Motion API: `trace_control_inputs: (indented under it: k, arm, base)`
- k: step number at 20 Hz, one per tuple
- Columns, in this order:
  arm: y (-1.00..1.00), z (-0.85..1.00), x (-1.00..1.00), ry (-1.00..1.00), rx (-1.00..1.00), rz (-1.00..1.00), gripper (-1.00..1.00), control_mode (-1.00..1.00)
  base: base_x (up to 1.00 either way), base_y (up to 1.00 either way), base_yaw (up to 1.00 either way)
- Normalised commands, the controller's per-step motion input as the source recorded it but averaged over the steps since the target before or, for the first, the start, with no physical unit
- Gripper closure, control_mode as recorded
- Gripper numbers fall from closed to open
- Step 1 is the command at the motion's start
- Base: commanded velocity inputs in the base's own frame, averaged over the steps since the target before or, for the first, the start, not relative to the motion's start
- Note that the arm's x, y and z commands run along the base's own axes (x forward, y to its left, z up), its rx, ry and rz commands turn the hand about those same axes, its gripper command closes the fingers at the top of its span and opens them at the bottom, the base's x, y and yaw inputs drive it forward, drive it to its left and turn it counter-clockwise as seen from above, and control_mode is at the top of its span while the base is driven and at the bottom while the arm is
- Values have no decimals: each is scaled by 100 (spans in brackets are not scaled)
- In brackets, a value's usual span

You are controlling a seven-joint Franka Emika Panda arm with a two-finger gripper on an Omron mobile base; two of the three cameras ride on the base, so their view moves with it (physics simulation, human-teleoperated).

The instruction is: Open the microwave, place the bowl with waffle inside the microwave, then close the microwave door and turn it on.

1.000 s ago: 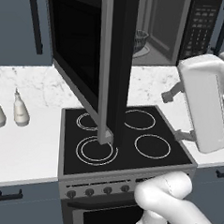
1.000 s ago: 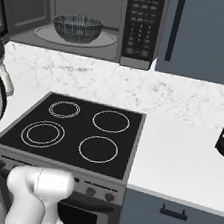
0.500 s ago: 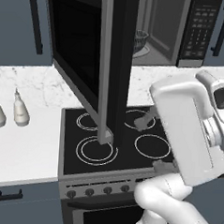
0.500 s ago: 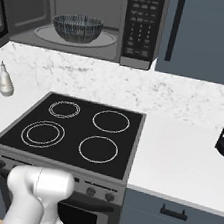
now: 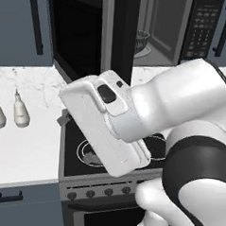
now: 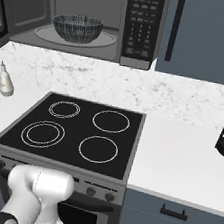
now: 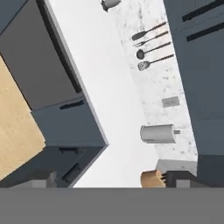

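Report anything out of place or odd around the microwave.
Nothing is spilled or damaged. The microwave door hangs wide open over the stove, while the bowl already sits upright on the turntable inside the microwave.

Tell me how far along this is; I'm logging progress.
Done: the microwave stands open with the bowl on its turntable. In hand: nothing visibly gripped; the arm is swung in front of the stove. Left: shutting the door and pressing the keypad.
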Motion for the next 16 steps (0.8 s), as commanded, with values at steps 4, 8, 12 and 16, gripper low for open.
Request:
trace_control_inputs:
  k: [4,8,12,16]
  arm:
    - [75,0,28,-5,-24,-35,-100,-100]
    - [49,-1,95,0,-28,-45,-100,-100]
    - [36,-8,100,-4,-31,-41,-100,-100]
    - [-1,-19,81,-14,-32,-34,-100,-100]
  base:
    - [0,0,0]
    - [0,0,0]
    - [0,0,0]
    - [0,0,0]
